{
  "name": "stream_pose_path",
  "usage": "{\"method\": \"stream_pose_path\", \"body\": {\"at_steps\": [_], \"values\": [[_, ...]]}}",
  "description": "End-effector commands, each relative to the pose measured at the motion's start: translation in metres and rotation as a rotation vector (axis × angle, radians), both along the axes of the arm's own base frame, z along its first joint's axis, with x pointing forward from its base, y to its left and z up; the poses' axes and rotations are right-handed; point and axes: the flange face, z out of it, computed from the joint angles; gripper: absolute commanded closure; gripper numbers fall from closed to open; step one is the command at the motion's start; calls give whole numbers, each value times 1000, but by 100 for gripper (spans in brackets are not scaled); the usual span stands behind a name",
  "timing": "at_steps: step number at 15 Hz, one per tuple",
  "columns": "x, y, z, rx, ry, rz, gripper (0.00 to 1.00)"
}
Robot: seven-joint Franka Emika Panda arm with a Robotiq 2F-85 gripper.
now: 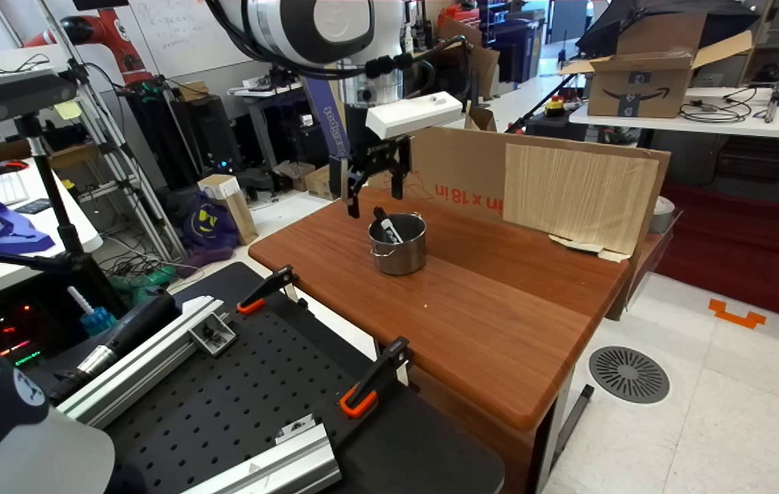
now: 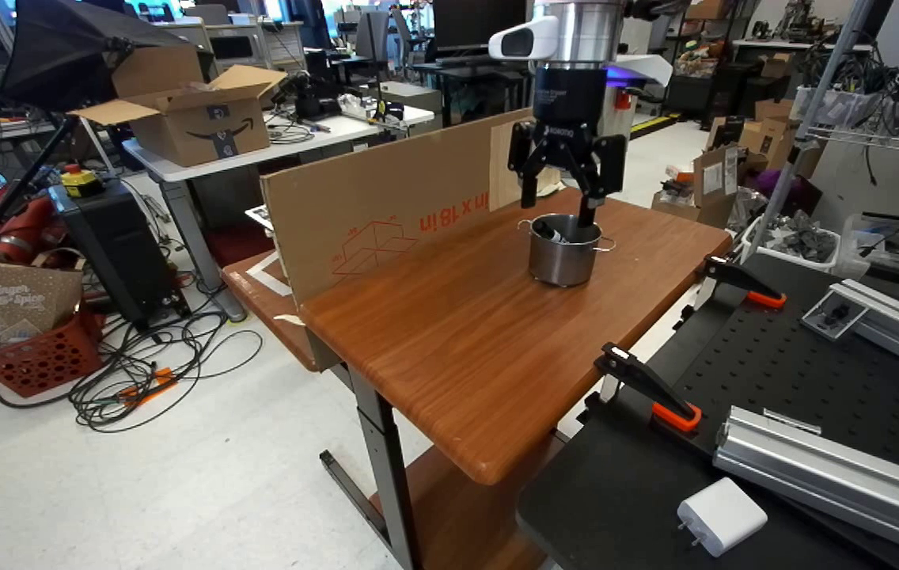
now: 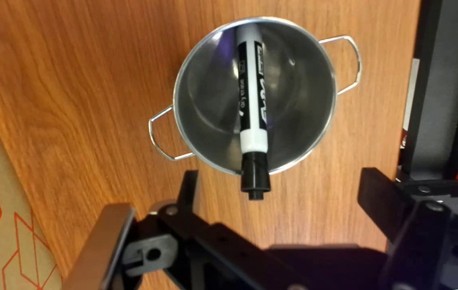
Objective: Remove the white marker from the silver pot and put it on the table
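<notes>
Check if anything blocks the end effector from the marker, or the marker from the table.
Nothing visible stands between the open end effector and the white marker, whose top juts out of the silver pot. Toward the table, the pot's wall rings the marker's lower part; lifting may clear it.

You have the silver pot [image 1: 402, 260] standing upright directly on the table [image 1: 478, 329] (reddish-brown wood, grain plain in your wrist view).
</notes>
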Motion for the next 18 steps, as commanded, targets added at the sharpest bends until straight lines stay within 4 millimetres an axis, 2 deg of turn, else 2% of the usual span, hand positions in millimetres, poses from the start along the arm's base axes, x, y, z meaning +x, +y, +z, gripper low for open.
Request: {"method": "stream_pose_path", "body": {"at_steps": [1, 2, 3, 5, 10, 14, 18], "values": [[13, 4, -13, 26, -13, -23, 0], [14, 6, -17, 26, -13, -24, 6], [16, 7, -19, 28, -11, -24, 28], [19, 10, -22, 33, -13, -23, 32], [22, 12, -22, 41, -19, -20, 71], [20, 15, -20, 42, -21, -18, 99], [19, 16, -19, 39, -23, -17, 96]]}}
